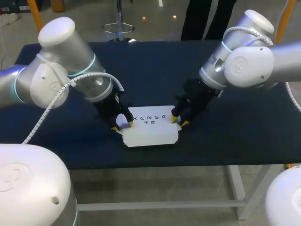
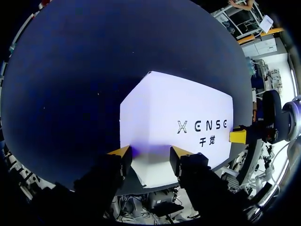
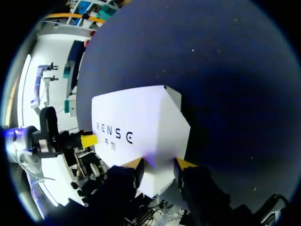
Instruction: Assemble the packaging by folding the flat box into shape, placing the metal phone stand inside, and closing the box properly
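1. Only the head view takes in both arms. The left end effector [image 1: 122, 125] is at the left end of the white cardboard box [image 1: 150, 131], and the right end effector [image 1: 179, 121] is at its right end.
2. The box lies printed face up near the front middle of the dark blue desk [image 1: 155, 70].
3. The left wrist view shows that end effector partly spread. Its yellow fingertips [image 2: 121, 153] straddle a box corner without clamping it.
4. The right wrist view shows the same on the other side: the fingers are spread moderately over the opposite corner.
5. Each wrist view also shows one yellow tip of the other arm at the box's far end.
6. From above, the dark fingers hide only parts of both short ends of the box.
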